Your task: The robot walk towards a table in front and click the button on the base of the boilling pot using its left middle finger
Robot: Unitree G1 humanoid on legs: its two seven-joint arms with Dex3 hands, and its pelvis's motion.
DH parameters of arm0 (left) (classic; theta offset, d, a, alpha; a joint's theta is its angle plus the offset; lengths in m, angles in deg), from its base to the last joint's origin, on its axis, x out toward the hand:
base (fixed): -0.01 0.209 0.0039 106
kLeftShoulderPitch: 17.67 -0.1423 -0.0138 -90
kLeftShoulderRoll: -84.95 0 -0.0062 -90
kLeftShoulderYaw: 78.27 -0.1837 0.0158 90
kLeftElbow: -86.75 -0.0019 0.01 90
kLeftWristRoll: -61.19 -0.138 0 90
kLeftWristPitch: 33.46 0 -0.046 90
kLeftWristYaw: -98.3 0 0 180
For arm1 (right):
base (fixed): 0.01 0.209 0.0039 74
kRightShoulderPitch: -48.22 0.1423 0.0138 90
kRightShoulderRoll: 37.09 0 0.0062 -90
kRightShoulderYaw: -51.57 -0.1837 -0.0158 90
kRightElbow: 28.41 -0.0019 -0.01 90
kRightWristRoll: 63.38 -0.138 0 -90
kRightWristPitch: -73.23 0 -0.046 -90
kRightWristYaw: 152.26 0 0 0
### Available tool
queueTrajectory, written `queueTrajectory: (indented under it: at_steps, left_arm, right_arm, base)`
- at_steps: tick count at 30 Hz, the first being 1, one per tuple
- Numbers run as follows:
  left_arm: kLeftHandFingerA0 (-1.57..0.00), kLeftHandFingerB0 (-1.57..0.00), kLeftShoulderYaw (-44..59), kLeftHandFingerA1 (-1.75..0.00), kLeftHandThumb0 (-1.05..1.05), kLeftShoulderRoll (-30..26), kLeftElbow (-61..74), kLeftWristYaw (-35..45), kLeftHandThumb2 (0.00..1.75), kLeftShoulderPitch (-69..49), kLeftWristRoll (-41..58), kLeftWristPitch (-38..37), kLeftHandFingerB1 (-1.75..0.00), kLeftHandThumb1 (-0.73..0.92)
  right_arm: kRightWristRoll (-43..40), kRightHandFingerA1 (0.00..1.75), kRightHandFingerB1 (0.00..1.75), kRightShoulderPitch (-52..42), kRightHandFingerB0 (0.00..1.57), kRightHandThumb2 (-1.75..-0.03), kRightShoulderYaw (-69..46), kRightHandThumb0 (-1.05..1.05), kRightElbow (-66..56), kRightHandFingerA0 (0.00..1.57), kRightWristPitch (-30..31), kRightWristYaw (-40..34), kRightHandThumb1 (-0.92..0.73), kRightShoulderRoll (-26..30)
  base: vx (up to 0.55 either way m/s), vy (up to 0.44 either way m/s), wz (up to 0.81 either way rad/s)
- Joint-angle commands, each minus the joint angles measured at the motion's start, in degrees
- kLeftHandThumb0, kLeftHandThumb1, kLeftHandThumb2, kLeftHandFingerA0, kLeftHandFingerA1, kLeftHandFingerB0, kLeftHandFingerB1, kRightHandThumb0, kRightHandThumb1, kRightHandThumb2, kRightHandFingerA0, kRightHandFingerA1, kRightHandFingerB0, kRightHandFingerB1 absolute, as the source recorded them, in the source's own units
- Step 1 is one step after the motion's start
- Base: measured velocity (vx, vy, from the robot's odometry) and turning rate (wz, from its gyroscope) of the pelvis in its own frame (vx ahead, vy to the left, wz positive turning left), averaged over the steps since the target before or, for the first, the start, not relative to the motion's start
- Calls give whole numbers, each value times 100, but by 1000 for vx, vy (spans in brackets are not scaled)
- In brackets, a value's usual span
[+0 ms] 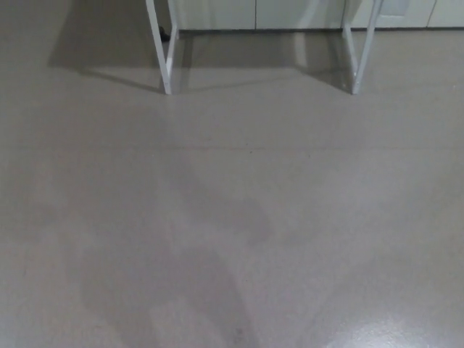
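I am early in the walk: only the worktop's white legs (166, 54) show at the far edge of the bare floor (239, 217), well ahead. The pot and its button are out of view, presumably up on the worktop. Neither of my hands shows, so I cannot tell how my fingers stand; the approach and the press are both left to do.

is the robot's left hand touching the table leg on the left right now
Apart. In the head view no robot hand shows at all, and the left table leg stands far off at the top of the picture, with bare floor all the way to the bottom edge.
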Motion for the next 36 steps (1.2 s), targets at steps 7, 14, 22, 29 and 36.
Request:
queueTrajectory:
  at_steps: [7,14,22,29,36]
  left_arm:
    - [-49,-51,46,-43,-14,-37,-156,33,56,-13,108,-162,-38,48]
    - [-51,-51,76,-45,-18,-87,-160,9,58,-5,51,-223,-39,46]
    - [-52,-52,-50,-44,-20,-84,-269,-101,58,180,-46,-351,-40,47]
    - [-52,-54,-12,-45,-14,61,-198,-66,57,-234,75,-394,-39,48]
    - [-56,-56,-17,-46,-16,-16,-145,-107,57,-173,11,-409,-41,46]
  right_arm:
    - [62,51,43,7,45,-55,83,-15,7,65,-79,15,-55,136]
    - [99,52,43,125,45,-56,202,-16,11,65,-97,71,-56,152]
    - [91,52,43,355,45,-56,155,-14,152,64,-73,92,-56,219]
    - [180,51,43,67,47,-56,261,-15,88,63,-134,132,-56,318]
    - [269,51,43,228,47,-56,375,-16,284,64,-250,79,-57,307]
  base:
    - [34,104,-6]
    - [208,246,-17]
    - [165,-62,9]
    - [170,-264,18]
    - [184,-56,-6]
